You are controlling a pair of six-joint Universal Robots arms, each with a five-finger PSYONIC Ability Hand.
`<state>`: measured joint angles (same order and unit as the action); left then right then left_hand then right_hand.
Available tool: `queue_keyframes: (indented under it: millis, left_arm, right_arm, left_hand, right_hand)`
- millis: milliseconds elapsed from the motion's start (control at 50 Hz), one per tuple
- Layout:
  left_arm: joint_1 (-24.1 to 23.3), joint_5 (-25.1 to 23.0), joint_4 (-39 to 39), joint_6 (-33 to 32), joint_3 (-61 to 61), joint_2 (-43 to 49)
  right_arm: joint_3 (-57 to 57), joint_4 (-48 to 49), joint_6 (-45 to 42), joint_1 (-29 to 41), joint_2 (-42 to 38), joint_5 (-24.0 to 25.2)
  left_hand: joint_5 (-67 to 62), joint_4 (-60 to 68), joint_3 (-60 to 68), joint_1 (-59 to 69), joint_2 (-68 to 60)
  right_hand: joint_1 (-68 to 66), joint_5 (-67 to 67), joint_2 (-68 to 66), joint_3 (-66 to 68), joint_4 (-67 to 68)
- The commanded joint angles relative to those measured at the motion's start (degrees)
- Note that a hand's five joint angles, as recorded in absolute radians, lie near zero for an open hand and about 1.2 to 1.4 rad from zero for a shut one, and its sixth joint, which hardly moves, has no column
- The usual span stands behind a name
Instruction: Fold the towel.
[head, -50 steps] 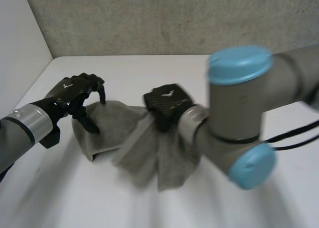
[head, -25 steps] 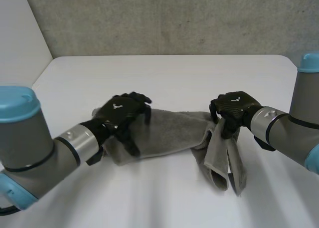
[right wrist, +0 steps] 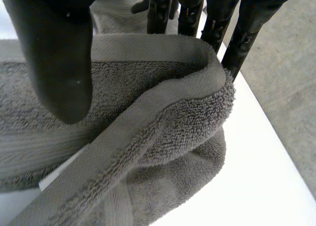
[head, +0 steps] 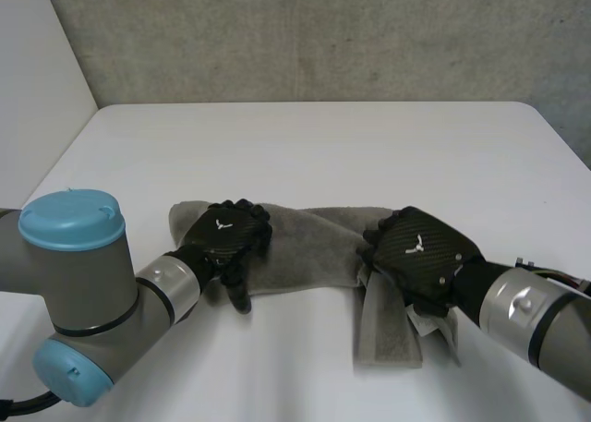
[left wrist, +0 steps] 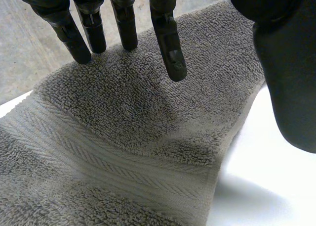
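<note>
head view: a grey towel (head: 305,247) lay in a long band across the white table (head: 323,136), running from under the left hand (head: 226,237) to under the right hand (head: 420,256). the left hand rested palm-down on one end of the band, with a short stretch of cloth reaching beyond its outer side. the right hand sat over the opposite end, where the cloth turned and hung in loose folds below the palm, toward the robot.

left wrist view: the left hand was open. its fingers (left wrist: 168,48) were nearly straight, their tips at or on the pile of the towel (left wrist: 123,127), and the thumb (left wrist: 291,77) stood apart beside the cloth's edge. the towel lay under the palm and beyond the fingertips, with a woven border band crossing it beneath the palm. bare table showed just beside the thumb.

right wrist view: the right hand gripped the towel. a thick rolled fold of cloth (right wrist: 168,132) rose between its thumb (right wrist: 59,53), on the near side of the fold, and its straight fingers (right wrist: 247,33), on the far side against the hem. the rest of the towel bunched under the palm, and its outer edge met bare table beside the fingers.
</note>
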<state>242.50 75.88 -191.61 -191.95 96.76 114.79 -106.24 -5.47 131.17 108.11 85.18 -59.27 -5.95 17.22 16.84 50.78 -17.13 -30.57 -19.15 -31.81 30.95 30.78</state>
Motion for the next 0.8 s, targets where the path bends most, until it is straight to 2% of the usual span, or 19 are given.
queue_keyframes:
  millis: [20,80,100,120,160,240,280,300,320,340,380,400,440,520,560,620,800]
  left_arm:
    - [-0.09,-0.03,-0.08,0.43,-0.44,-0.18]
    - [-0.18,-0.03,-0.17,0.43,-0.7,-0.09]
    - [-0.27,-0.03,-0.17,0.43,-0.79,0.08]
    - [-0.27,-0.03,-0.17,0.43,-0.79,0.08]
    - [-0.71,-0.12,-0.17,0.35,-0.79,0.7]
    - [-0.8,-0.12,-0.17,0.17,-0.7,1.32]
    - [-0.8,-0.12,-0.17,0.17,-0.7,1.67]
    - [-0.8,-0.21,-0.17,0.17,-0.7,1.93]
    - [-0.8,-0.21,-0.25,0.17,-0.79,2.19]
    - [-0.8,-0.21,-0.25,0.17,-0.79,2.19]
    - [-0.8,-0.21,-0.6,0.17,-0.96,2.72]
    - [-0.8,-0.21,-0.61,0.17,-0.96,2.72]
    - [-0.8,-0.03,-1.39,0.17,-1.4,3.16]
    - [-0.8,0.05,-1.75,0.17,-2.02,3.69]
    - [-0.8,0.05,-1.75,0.17,-3.07,4.65]
    - [-0.8,0.4,-1.75,0.17,-4.21,5.88]
    - [-0.8,2.6,-1.75,0.08,-6.59,8.87]
  right_arm:
    - [-5.38,4.41,-5.3,0.08,1.22,-0.06]
    - [-6.35,6.69,-5.92,0.08,1.13,-0.14]
    - [-6.7,8.35,-5.84,-0.01,1.04,-0.15]
    - [-6.7,8.37,-5.84,-0.01,1.04,-0.15]
    - [-6.35,12.39,-4.35,-0.1,0.95,-0.32]
    - [-4.95,18.13,0.67,-0.8,0.69,-1.82]
    - [-1.62,22.5,12.73,-4.29,-0.01,-6.71]
    - [-1.61,22.52,12.8,-4.32,-0.02,-6.74]
    - [-0.13,23.3,19.41,-6.32,-0.71,-9.26]
    - [-0.11,23.31,19.48,-6.34,-0.72,-9.29]
    - [2.86,23.23,33.13,-10.01,-3.6,-13.05]
    - [2.88,23.22,33.19,-10.03,-3.62,-13.07]
    - [4.63,23.22,40.45,-11.34,-7.29,-15.08]
    - [5.51,23.4,44.09,-13.37,-9.33,-15.79]
    - [6.3,23.23,45.57,-18.0,-10.03,-16.66]
    - [7.27,23.05,48.03,-21.0,-12.13,-18.59]
    - [9.29,20.94,54.98,-24.44,-17.77,-19.83]
  left_hand:
    - [-0.66,-0.61,-0.24,-34.17,0.52]
    - [-0.66,-0.61,-0.24,-34.17,0.52]
    - [-0.66,-0.61,-0.24,-34.17,0.52]
    - [-0.66,-0.61,-0.24,-34.17,0.52]
    - [-0.66,-0.61,-0.24,-34.17,0.52]
    - [-0.66,-0.61,-0.24,-34.17,0.52]
    - [-0.66,-0.61,-0.24,-34.17,0.52]
    - [-0.66,-0.61,-0.24,-34.17,0.52]
    - [-0.66,-0.61,-0.24,-34.17,0.52]
    - [-0.66,-0.61,-0.24,-34.17,0.52]
    - [-0.49,-0.78,-0.4,-34.34,0.69]
    - [-0.49,-0.78,-0.4,-34.34,0.69]
    - [-0.32,-0.95,-0.57,-34.51,0.86]
    - [-0.32,-0.95,-0.57,-34.51,0.86]
    - [-0.15,-1.12,-0.74,-34.68,1.02]
    - [-0.15,-1.12,-0.74,-34.68,1.02]
    - [0.02,-1.28,-0.91,-34.85,1.19]
  right_hand:
    - [1.49,0.06,2.73,-1.87,-1.7]
    - [-3.2,-4.62,-1.96,2.82,2.99]
    - [-16.88,-18.31,-15.65,16.5,16.68]
    - [-17.02,-18.44,-15.78,16.64,16.81]
    - [-47.16,-48.58,-45.92,46.78,46.95]
    - [-49.43,-50.85,-48.19,49.05,49.22]
    - [-49.43,-50.85,-48.19,49.05,49.22]
    - [-49.43,-50.85,-48.19,49.05,49.22]
    - [-49.43,-50.85,-48.19,49.05,49.22]
    - [-49.43,-50.85,-48.19,49.05,49.22]
    - [-49.43,-50.85,-48.19,49.05,49.22]
    - [-49.43,-50.85,-48.19,49.05,49.22]
    - [-49.43,-50.85,-48.19,49.05,49.22]
    - [-49.43,-50.85,-48.19,49.05,49.22]
    - [-49.43,-50.85,-48.19,49.05,49.22]
    - [-49.43,-50.85,-48.19,49.05,49.22]
    - [-49.43,-50.85,-48.19,49.05,49.22]
